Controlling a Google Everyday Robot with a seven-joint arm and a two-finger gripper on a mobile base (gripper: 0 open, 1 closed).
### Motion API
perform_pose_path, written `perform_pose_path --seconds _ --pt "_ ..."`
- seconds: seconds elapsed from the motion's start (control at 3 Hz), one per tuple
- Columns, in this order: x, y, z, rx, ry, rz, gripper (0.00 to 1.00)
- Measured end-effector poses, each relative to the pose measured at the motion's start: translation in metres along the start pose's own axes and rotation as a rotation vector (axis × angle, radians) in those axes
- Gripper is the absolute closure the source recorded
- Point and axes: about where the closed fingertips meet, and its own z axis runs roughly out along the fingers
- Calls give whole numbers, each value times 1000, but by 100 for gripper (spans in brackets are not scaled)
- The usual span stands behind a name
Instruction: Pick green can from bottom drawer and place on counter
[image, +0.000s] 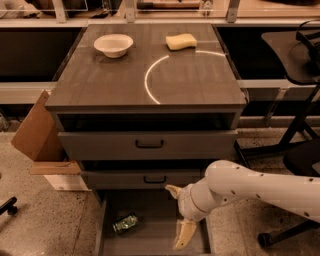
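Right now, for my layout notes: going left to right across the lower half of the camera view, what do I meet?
Cardboard box → green can in the bottom drawer → gripper, open, above that drawer's right side → robot arm.

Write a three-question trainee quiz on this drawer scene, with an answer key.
1. True or false: the green can stands upright on the counter.
2. The end effector is: A) over the open bottom drawer, apart from the can; B) touching the counter; C) inside the top drawer.
3. Fill in: on the counter sit a white bowl and a yellow ____.
Key: 1 false, the can lies on its side in the bottom drawer; 2 A; 3 sponge.
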Motion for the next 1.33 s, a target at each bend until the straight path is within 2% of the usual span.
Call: perform_pose_path --seconds 0.33,0.67,1.33 --pt "13 4 62 -66 -43 23 0" --pt "13 4 62 -66 -43 23 0" --pt "19 5 121 -129 -79 -2 0"
